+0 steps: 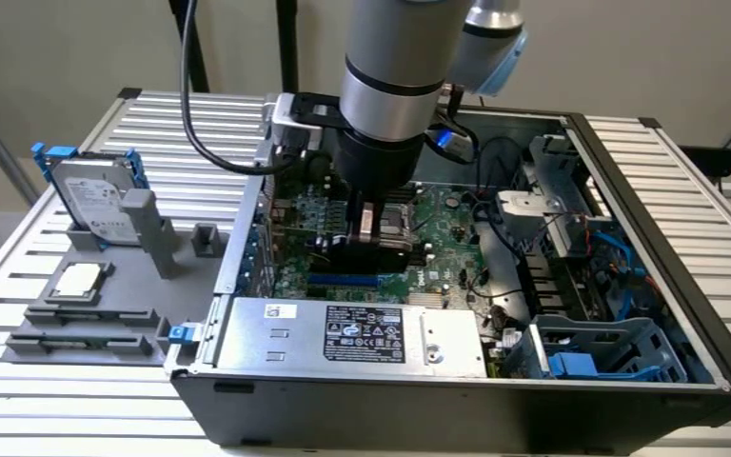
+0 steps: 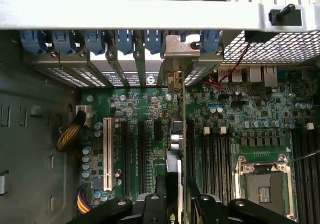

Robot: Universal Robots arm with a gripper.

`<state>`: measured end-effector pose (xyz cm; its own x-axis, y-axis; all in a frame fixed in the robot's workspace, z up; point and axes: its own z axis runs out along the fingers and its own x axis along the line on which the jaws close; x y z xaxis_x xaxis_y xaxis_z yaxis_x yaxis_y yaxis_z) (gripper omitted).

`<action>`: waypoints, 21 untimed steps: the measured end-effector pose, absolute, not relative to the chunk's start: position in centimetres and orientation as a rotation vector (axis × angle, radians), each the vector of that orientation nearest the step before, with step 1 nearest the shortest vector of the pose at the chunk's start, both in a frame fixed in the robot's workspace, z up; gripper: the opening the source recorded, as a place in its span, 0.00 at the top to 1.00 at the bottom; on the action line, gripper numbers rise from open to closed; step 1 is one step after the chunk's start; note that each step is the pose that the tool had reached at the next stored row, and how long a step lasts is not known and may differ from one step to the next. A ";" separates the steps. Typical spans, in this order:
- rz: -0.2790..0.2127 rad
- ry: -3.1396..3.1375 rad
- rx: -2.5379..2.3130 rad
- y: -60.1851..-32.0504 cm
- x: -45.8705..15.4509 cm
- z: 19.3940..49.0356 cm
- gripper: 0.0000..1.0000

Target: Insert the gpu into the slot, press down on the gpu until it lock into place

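Black fingers (image 2: 161,200) of the gripper (image 2: 176,203) stand on either side of the gpu (image 2: 175,160) and look closed on its upper edge, so I'd say the card is held, standing on edge between them. Seen from the wrist, the card runs away from the jaws as a thin line across the motherboard (image 2: 235,109). Its silver bracket (image 2: 178,45) sits among the rear panel openings, beside the row of blue clips (image 2: 95,40).

From the exterior view the arm reaches straight down into the open case (image 1: 467,414). The dark card is low over the board, and a stretch of the blue slot (image 1: 340,283) shows just beneath it. Whether the card's edge has entered the slot I cannot tell, though it looks lined up over it.

My read is that the insertion step is in hand and the lock is not confirmed. Seating the card calls for a straight downward push, with the card upright and the bracket kept in its opening.
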<state>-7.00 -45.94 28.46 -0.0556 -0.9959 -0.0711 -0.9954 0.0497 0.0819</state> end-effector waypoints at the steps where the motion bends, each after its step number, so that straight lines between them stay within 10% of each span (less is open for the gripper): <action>1: -0.170 -2.271 2.157 -45.9 -7.0 28.4 0.74; 21: -0.170 -2.268 2.159 -45.8 -7.0 28.1 0.74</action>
<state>-6.99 -45.83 28.13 -0.0519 -0.9961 -0.0710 -0.9956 0.0461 0.0819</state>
